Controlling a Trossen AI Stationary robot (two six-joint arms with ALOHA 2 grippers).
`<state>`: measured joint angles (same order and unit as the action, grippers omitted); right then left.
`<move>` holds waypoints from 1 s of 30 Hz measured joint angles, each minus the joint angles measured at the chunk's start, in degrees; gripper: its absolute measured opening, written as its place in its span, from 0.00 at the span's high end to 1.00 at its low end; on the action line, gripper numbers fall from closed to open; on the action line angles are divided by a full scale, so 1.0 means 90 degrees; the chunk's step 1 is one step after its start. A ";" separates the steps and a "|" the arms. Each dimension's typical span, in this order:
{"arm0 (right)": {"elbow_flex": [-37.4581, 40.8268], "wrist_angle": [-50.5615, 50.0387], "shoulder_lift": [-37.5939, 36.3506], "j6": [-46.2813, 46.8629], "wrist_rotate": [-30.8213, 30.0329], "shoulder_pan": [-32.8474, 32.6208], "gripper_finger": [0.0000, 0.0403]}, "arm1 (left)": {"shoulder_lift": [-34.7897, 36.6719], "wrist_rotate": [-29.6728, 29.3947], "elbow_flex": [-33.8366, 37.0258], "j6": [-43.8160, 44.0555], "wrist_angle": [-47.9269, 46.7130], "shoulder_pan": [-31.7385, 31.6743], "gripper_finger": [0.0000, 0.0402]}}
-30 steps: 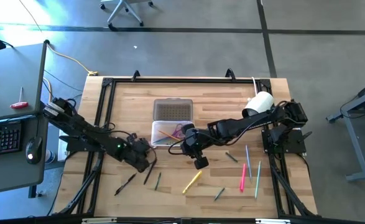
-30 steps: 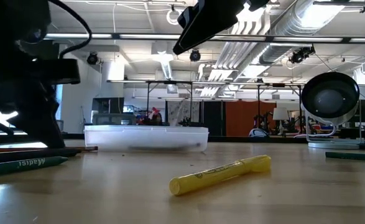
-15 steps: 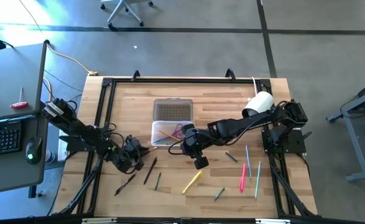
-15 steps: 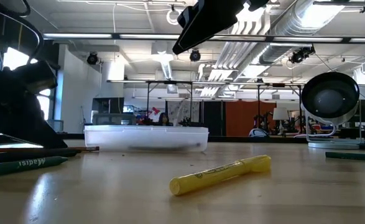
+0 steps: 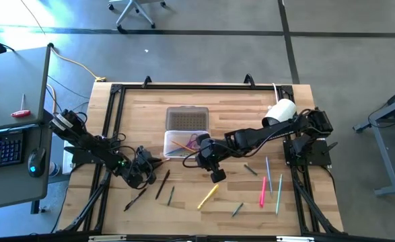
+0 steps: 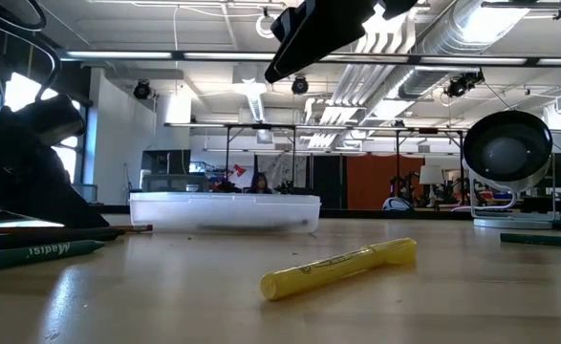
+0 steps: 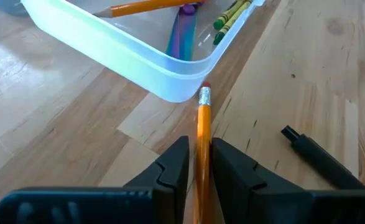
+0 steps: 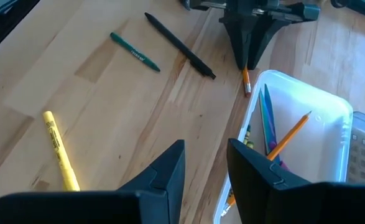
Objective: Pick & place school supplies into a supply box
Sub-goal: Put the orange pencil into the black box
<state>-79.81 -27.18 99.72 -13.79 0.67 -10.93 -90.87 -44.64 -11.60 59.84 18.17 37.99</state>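
Since a second ago the left tool (image 5: 142,169) has pulled back leftward from the pens near the bench's front and now sits low, its fingers (image 7: 170,174) parted around an orange pencil (image 7: 203,143). That pencil lies lengthwise between them, its eraser end pointing toward the supply box (image 5: 182,144) and nearly touching its rounded near-left corner. Inside the box lie another orange pencil, green crayons and the purple-handled scissors (image 7: 183,34). A black pen (image 7: 319,163) rests on the bench (image 5: 237,111) just right of the tool. The right tool (image 5: 214,168) hovers beside the box's right edge, fingers apart and empty, above a yellow marker (image 5: 208,196).
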 joint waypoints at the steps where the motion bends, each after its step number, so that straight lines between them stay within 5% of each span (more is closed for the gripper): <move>1: 0.0000 -0.0002 0.0000 -0.0020 0.0002 0.0000 0.75 | 0.0002 0.0010 0.0000 0.0023 0.0003 -0.0002 0.72; 11: 0.0000 -0.0078 0.0000 -0.0021 0.0044 0.0001 0.75 | 0.0000 0.0039 0.0012 -0.0089 0.0039 -0.0011 0.79; 22: 0.0002 -0.0029 0.0000 0.0002 0.0049 -0.0001 0.75 | 0.0245 0.0289 0.0017 -0.0772 0.0006 -0.0026 0.58; 30: 0.0002 0.0195 0.0000 0.0313 0.0052 0.0002 0.75 | 0.0125 0.0091 0.0081 -0.0615 0.0042 -0.0003 0.61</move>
<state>-79.79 -25.42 99.72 -10.97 1.13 -10.92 -89.75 -43.83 -10.87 54.31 18.55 37.96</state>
